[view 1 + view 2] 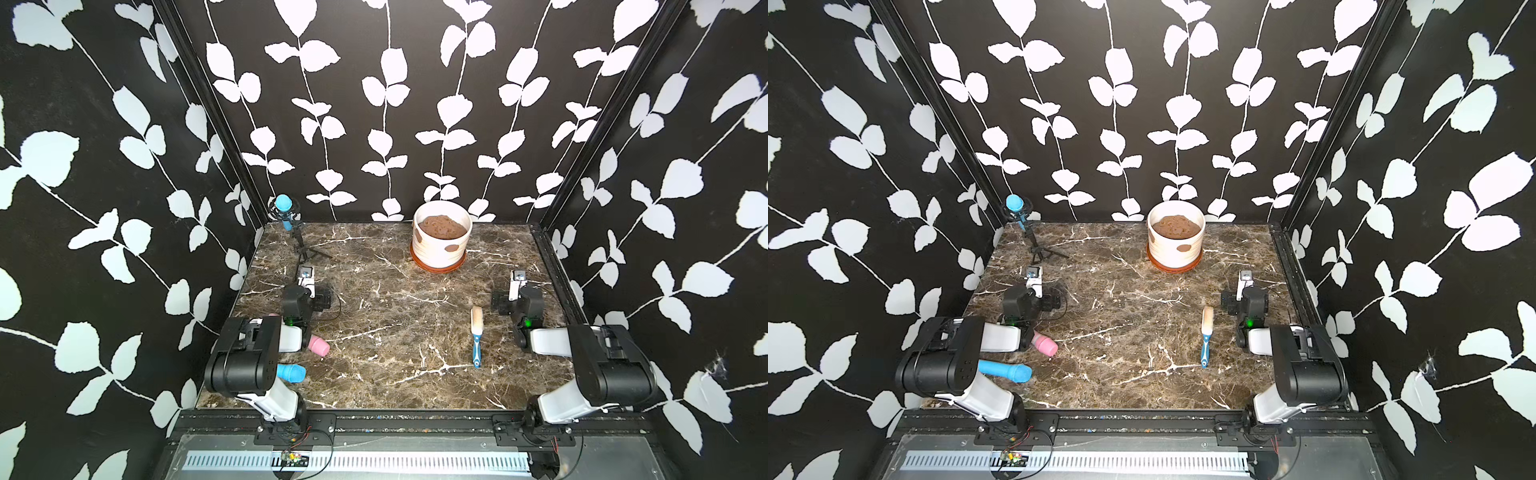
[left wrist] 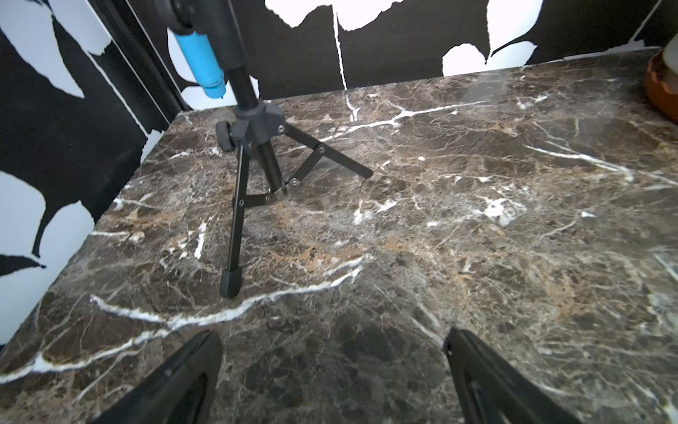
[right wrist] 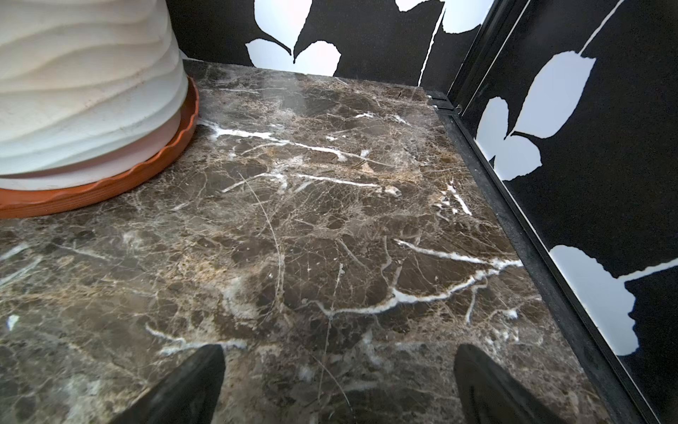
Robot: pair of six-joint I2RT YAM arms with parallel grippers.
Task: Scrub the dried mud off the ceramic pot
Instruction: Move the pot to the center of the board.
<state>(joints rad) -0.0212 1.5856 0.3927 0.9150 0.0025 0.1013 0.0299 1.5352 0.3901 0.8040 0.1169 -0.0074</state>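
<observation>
Marble table [image 1: 374,332]. Nearest me, a blue cylinder [image 1: 291,371] and a pink cup [image 1: 319,345] lie by my left arm. The brush [image 1: 476,332] lies near my right arm, untouched. Left gripper [image 2: 330,339] and right gripper [image 3: 339,352] both have their jaws wide apart, empty. At the back, the ceramic pot [image 1: 441,245] stands on an orange saucer [image 1: 436,266], with dried mud [image 1: 451,248] patches on its front wall. A tripod [image 1: 299,245] is in the far-left corner.

**Colours and patterns logged**

The ceramic pot [image 1: 434,251] is finished cream-white with wavy ribbing. The dried mud [image 1: 452,248] is seen as reddish-brown ovals. The saucer [image 1: 438,267] is coloured orange-brown. The table [image 1: 395,316] is veined brown marble with white streaks. The walls [image 1: 124,166] are printed black with white leaf vines. The brush [image 1: 476,338] is handled in blue and white, with cream bristles.
</observation>
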